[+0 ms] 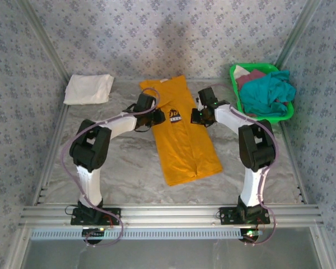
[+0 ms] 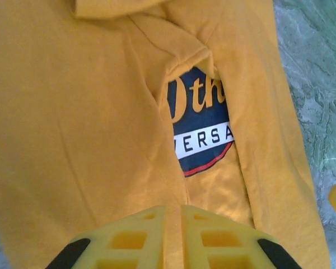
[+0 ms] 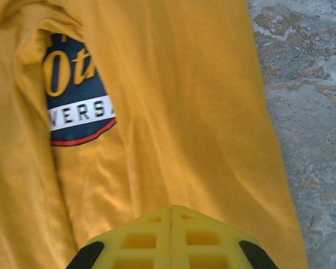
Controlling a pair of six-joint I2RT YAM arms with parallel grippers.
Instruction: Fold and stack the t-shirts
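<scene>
Top view, shirt: mustard t-shirt [image 1: 185,145] lying as a long soft strip mid-table [image 1: 129,168], running 11 to 5 o'clock.
Top view, arms: left gripper [image 1: 157,119] sitting at its 9 o'clock edge, right gripper [image 1: 195,117] at 3 o'clock.
Top view, rest: folded white t-shirt [image 1: 88,88] resting at 10 o'clock; teal t-shirt [image 1: 269,92] bunching in green plastic basket [image 1: 271,119] at 2 o'clock.
Left wrist: ribbed yellow fingers [image 2: 140,235] standing nearly together, a slit showing; grip, cannot tell.
Right wrist: fingers [image 3: 207,241] pressing fully together over wrinkled cloth.

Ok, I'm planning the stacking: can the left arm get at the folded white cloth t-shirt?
Probably yes: the folded white cloth t-shirt lies on that arm's side, with bare marbled table between them.
</scene>
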